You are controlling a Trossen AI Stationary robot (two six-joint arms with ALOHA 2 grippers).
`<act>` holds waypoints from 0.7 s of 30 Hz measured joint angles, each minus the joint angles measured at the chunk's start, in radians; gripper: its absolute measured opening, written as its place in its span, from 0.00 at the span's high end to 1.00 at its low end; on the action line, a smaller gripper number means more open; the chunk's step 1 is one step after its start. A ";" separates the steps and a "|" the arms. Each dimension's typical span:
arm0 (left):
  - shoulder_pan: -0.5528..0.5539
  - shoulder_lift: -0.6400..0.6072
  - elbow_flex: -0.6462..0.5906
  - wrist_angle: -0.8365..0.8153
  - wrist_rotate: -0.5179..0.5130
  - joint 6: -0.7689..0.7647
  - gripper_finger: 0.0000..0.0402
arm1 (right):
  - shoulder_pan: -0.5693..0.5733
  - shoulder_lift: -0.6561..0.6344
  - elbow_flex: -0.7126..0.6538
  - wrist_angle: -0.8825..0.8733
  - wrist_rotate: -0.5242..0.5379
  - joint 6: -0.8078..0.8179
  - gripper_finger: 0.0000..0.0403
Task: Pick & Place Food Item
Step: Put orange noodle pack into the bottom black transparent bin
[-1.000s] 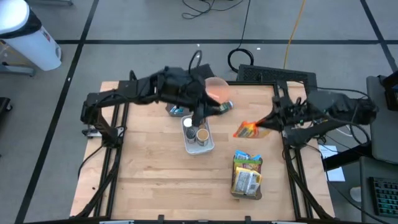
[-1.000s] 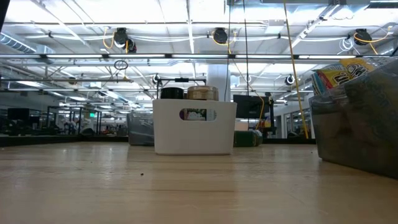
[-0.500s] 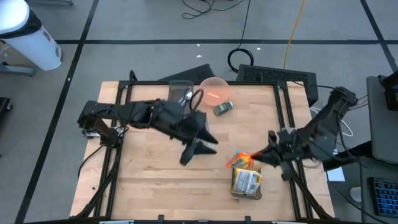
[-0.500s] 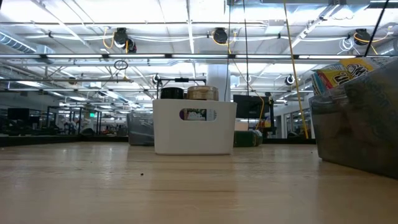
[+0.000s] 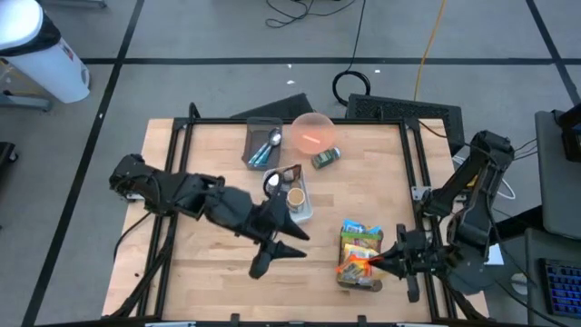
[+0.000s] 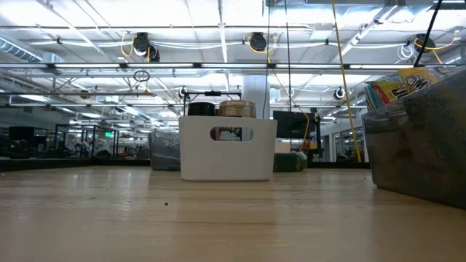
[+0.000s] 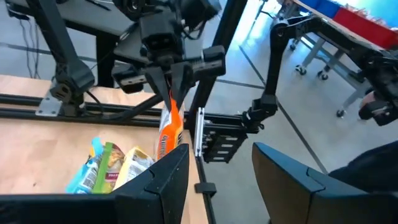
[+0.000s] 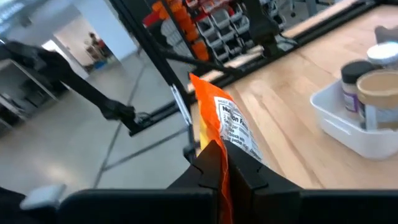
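My right gripper is shut on an orange snack packet and holds it over the clear bin of snack bags near the table's right front. The left wrist view shows the packet hanging from that gripper. My left gripper hovers open and empty over the middle of the table, nearer the front than the white bin holding jars. Neither gripper appears in the low view. My right gripper pinches one narrow end of the orange packet between its two fingers. It comes from the table's right, slanting a little downward. The packet sticks out past the fingertips and droops, lifted clear above the snack bags.
At the far edge stand a dark tray with a spoon, a pink bowl and a small can on its side. Bare wood lies at the near left. The arms' dark frames run along both sides of the table.
My right gripper has swung from the far right toward the near edge and sunk, rolling its wrist, carrying the orange packet over the clear bin. My left gripper has swung away from the white bin toward the near edge, uncovering the bin, and has stayed open.
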 joint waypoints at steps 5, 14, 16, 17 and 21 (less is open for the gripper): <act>-0.060 0.015 0.001 0.020 -0.115 -0.024 0.54 | 0.024 0.020 0.000 -0.146 0.000 0.103 1.00; -0.114 0.091 0.001 0.267 -0.157 -0.062 0.54 | 0.082 0.008 -0.098 -0.161 0.003 0.191 1.00; -0.115 0.106 0.001 0.318 -0.158 -0.077 0.54 | 0.090 0.008 -0.157 -0.116 0.001 0.209 1.00; -0.116 0.115 0.001 0.345 -0.158 -0.087 0.54 | 0.092 0.009 -0.188 -0.079 0.001 0.208 1.00; -0.120 0.151 0.001 0.444 -0.178 -0.143 0.54 | 0.092 -0.002 -0.286 0.093 0.001 0.142 1.00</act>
